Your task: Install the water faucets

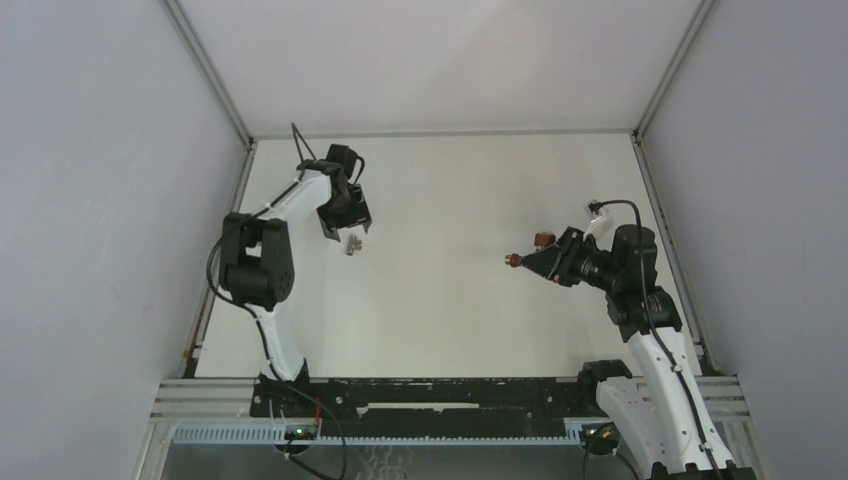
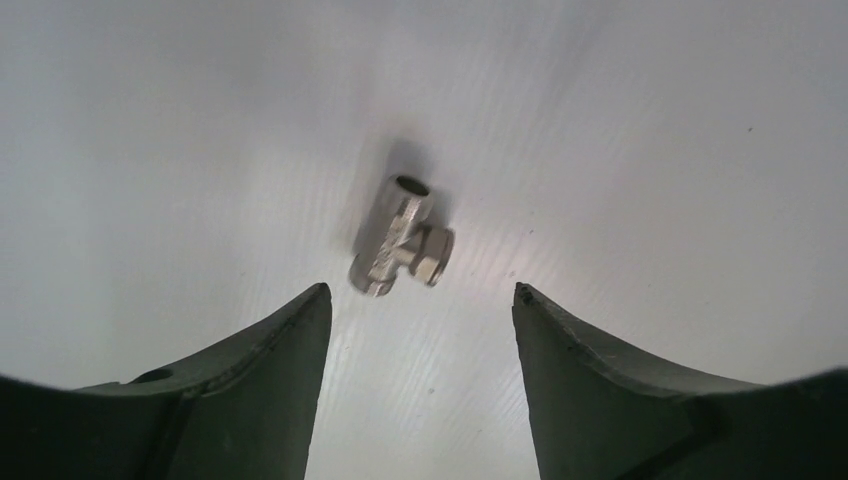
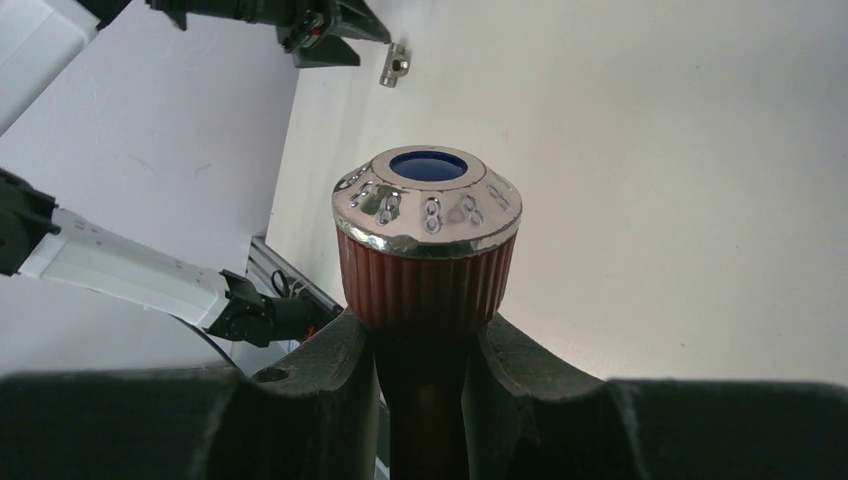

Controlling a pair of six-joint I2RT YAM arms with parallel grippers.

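Left gripper (image 2: 420,300): fingers spread wide with nothing between them, poised over the small silvery T-shaped metal fitting (image 2: 402,240). The fitting lies on its side on the white table (image 2: 650,150), in the far left area. It sits just ahead of the fingertips and touches neither.

Right gripper (image 3: 425,345): clenched on the dark stem of the reddish-brown tap-shaped faucet piece (image 3: 425,275), just beneath its ribbed knob with chrome cap and blue disc. It is held at the right side of the table with the knob pointing toward the far edge, well apart from the fitting. Its height above the surface cannot be judged.

Handling, as a judgement:
- **Fitting:** solid metal, stiff and light overall. It is polished and rounded, so it is likely to slip or roll out of a pinch. The best hold looks to be across the straight body, beside the collared side branch, leaving the open ends free for mating.
- **Tap piece:** rigid. The ribs offer purchase for turning, but the chrome cap is slick. The stem grip seems secure. Joining probably calls for straight alignment, or the parts may bind.
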